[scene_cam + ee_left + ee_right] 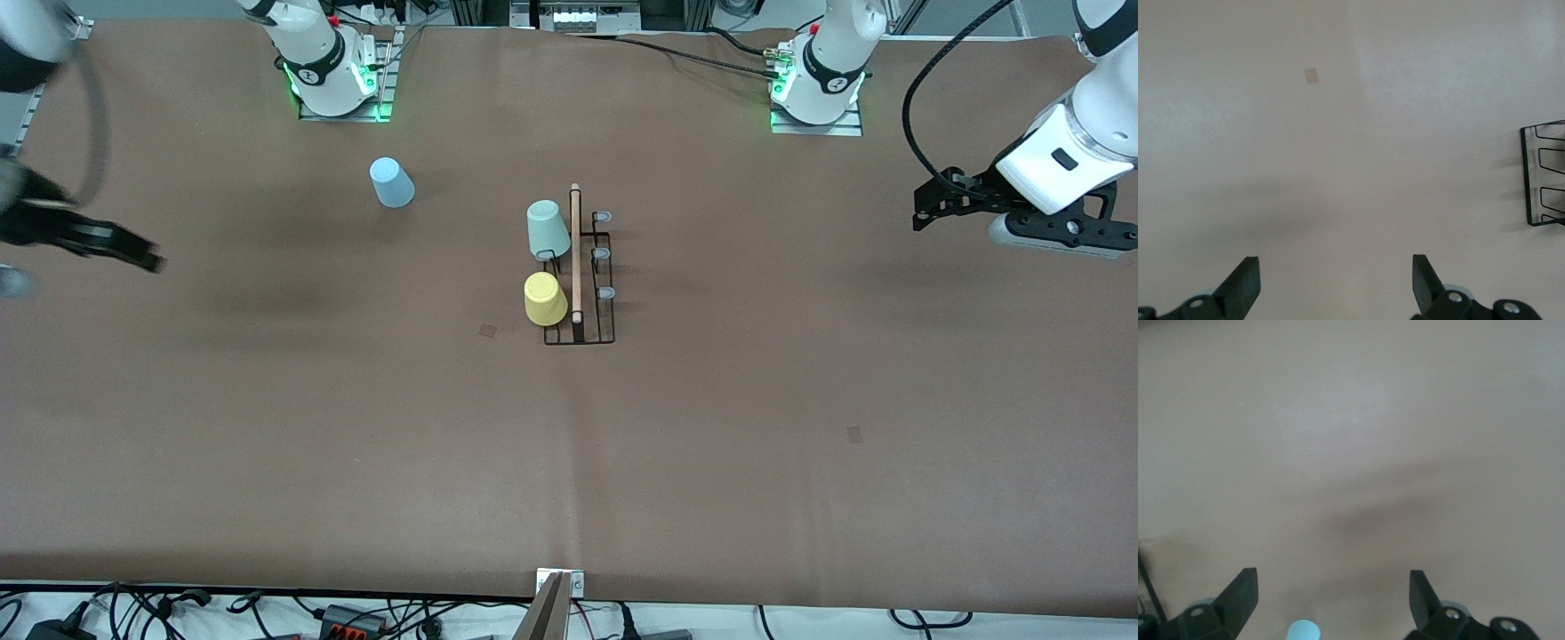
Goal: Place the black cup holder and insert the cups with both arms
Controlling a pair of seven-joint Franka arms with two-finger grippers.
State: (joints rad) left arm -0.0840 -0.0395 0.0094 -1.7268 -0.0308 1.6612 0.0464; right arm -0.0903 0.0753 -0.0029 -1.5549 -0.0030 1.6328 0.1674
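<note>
The black cup holder (pixel 580 333) stands mid-table, its wooden rod handle (pixel 575 253) on top. The mint green cup (pixel 547 228) and the yellow cup (pixel 545 298) sit upside down on its pegs toward the right arm's end, the yellow one nearer the front camera. Three grey-tipped pegs (pixel 601 254) on its side toward the left arm's end are bare. The light blue cup (pixel 391 182) stands upside down on the table, toward the right arm's base. My left gripper (pixel 917 209) (pixel 1336 273) is open and empty over the left arm's end of the table; a corner of the holder (pixel 1541 173) shows in its wrist view. My right gripper (pixel 147 258) (pixel 1333 587) is open and empty over the right arm's end of the table.
Two white arm bases with green lights (pixel 338 62) (pixel 818 80) stand along the table's edge farthest from the front camera. Small darker patches (pixel 487 330) (pixel 853 434) mark the brown table cover. Cables and a metal bracket (pixel 558 604) lie along the edge nearest the front camera.
</note>
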